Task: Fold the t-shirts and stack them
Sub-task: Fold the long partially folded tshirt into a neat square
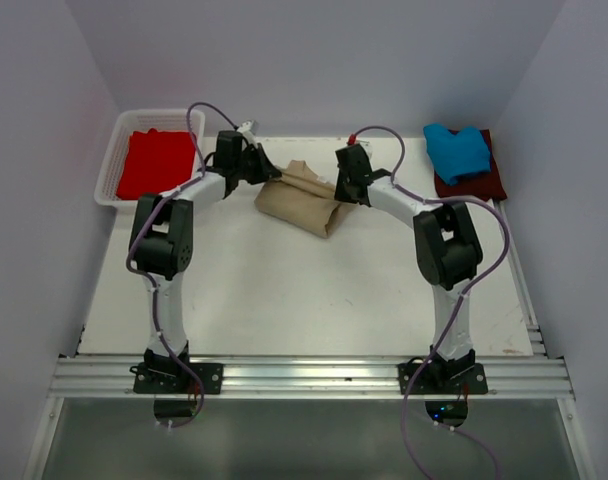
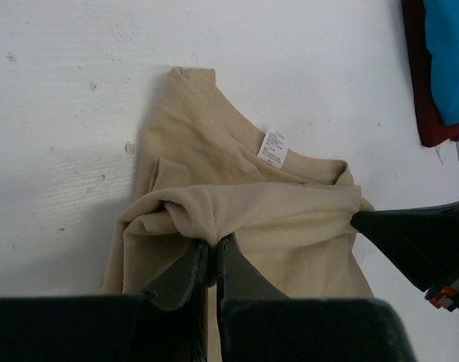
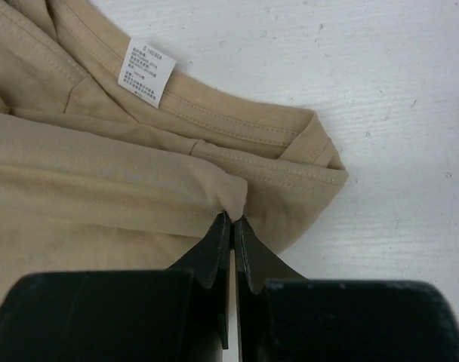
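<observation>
A tan t-shirt (image 1: 304,202) lies partly folded at the back middle of the table, its white neck label (image 2: 272,147) facing up. My left gripper (image 2: 212,243) is shut on a pinched fold of the tan t-shirt (image 2: 214,173) at its left side. At the right side my right gripper (image 3: 232,219) is shut on another fold of the tan t-shirt (image 3: 101,181). A bright blue t-shirt (image 1: 456,149) rests folded on a dark maroon t-shirt (image 1: 479,183) at the back right. A red t-shirt (image 1: 156,163) lies in the basket.
The white lattice basket (image 1: 112,160) stands at the back left corner. White walls close in the table on three sides. An aluminium rail (image 1: 304,375) runs along the near edge by the arm bases.
</observation>
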Controlling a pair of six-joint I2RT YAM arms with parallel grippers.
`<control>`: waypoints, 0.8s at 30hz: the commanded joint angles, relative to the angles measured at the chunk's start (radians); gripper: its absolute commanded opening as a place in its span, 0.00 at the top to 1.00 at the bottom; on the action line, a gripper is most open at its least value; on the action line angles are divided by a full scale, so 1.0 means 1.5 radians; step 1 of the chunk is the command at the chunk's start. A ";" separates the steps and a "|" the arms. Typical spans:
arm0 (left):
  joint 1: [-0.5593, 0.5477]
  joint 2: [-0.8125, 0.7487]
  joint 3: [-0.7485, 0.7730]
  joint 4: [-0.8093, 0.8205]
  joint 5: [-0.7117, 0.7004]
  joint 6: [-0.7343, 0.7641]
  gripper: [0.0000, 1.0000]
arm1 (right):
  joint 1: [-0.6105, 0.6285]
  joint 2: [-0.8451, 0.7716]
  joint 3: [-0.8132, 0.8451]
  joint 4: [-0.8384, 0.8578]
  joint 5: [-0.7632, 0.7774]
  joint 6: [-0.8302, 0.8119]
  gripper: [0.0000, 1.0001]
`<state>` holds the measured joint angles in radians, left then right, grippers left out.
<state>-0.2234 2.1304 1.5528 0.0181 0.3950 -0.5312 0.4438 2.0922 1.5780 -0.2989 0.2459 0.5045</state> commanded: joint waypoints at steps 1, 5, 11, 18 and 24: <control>0.008 0.032 -0.035 0.061 0.039 -0.008 1.00 | -0.005 0.023 0.017 -0.001 0.007 0.001 1.00; -0.003 0.023 -0.116 0.089 0.026 -0.008 1.00 | -0.005 0.016 -0.014 0.013 -0.005 0.006 1.00; -0.015 0.004 -0.230 0.100 -0.035 -0.028 1.00 | -0.005 -0.002 -0.068 0.017 -0.054 0.003 1.00; -0.063 -0.077 -0.397 0.087 -0.049 -0.042 1.00 | 0.014 -0.084 -0.208 0.022 -0.095 -0.002 1.00; -0.154 -0.239 -0.569 0.035 -0.075 -0.101 1.00 | 0.061 -0.199 -0.361 0.011 -0.098 0.003 1.00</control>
<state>-0.3912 1.8305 0.8490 0.2966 0.3145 -0.6487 0.4927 1.8496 1.1225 -0.2020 0.1333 0.5076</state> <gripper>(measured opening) 0.035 0.018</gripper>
